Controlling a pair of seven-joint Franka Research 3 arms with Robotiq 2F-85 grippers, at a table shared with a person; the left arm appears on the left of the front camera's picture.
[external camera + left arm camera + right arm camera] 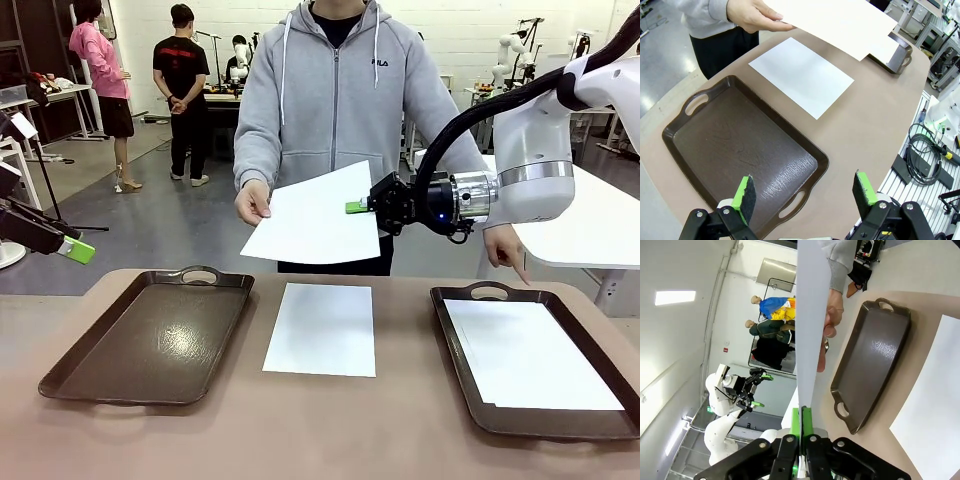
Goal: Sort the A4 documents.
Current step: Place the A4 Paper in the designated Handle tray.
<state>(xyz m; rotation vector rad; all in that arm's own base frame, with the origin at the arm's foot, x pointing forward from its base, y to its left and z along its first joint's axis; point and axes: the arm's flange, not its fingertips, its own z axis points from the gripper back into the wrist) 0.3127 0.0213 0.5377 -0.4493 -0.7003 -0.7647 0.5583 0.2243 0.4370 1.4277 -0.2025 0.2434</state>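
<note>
Handover in mid-air, sorting partly done

The right gripper (362, 207) pinches the raised sheet (315, 215), which the person's hand (252, 203) also holds above the tabletop's far edge. Filed sheets lie in the right tray (488, 291), a loose sheet (322, 328) waits mid-table, the left tray (150, 335) is bare, and the left gripper (804, 182) gapes idle.

One word is reading clearly in the front view: the brand name "FILA" (381, 62). It is sitting in small dark capitals on the chest of the grey zip hoodie (300, 100) worn by the person across the table, at about one o'clock from the held A4 document (315, 215). Farther back, between ten and eleven o'clock from that sheet, a black T-shirt (181, 65) is carrying red print, too small to read. In the right wrist view, a small red wall sign (726, 348) is showing at nine o'clock, equally illegible.
</note>
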